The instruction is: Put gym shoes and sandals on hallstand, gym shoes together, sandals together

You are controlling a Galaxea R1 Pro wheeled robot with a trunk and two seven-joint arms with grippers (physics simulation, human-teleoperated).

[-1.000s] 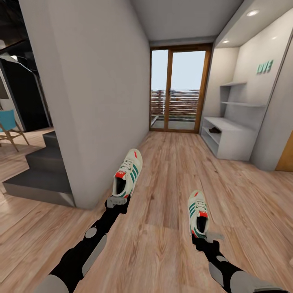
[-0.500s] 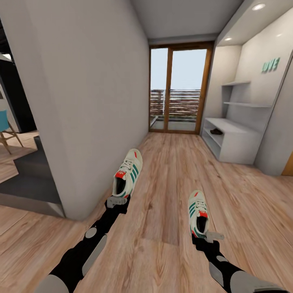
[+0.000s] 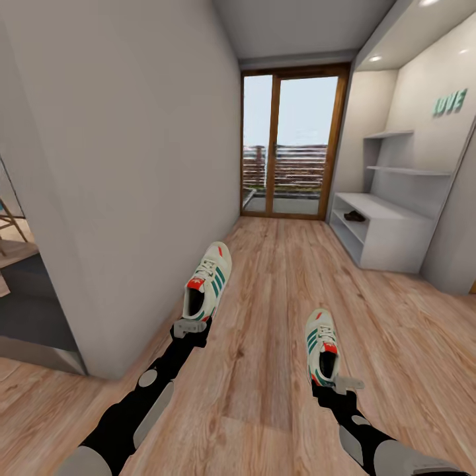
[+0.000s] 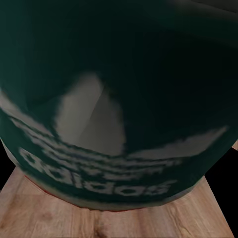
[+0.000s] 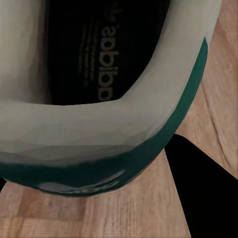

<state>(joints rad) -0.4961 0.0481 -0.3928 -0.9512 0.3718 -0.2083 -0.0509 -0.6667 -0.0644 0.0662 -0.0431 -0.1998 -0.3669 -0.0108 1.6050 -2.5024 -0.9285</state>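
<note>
the robot carries one gym shoe in each arm, so both can go to the rack in one trip. the left claw (image 3: 190, 326) is closed on the heel of the left shoe (image 3: 207, 280), and the shoe sticks out in front with its toe pointing down the hall. the right claw (image 3: 342, 383) is closed on the heel of the right shoe (image 3: 322, 346) in the same way. holding them by the heel leaves the toes free to slide onto a shelf first. in the left wrist view the dark green heel patch (image 4: 114, 99) sits right up against the camera, and in the right wrist view the heel rim (image 5: 99, 134) is just as close.

both shoes hang above the wood floor (image 3: 277, 277), not on it. the shoe rack (image 3: 380, 231) is well ahead on the right side of the hall, a low white bench with open shelves. one dark sandal (image 3: 354, 216) seems to lie on its lower shelf already.

the grey wall (image 3: 132, 165) is near the left arm, so there is little room on that side. the middle of the hall is wide and bare up to the glass door (image 3: 291, 142). i think the robot should roll on and turn right.
</note>
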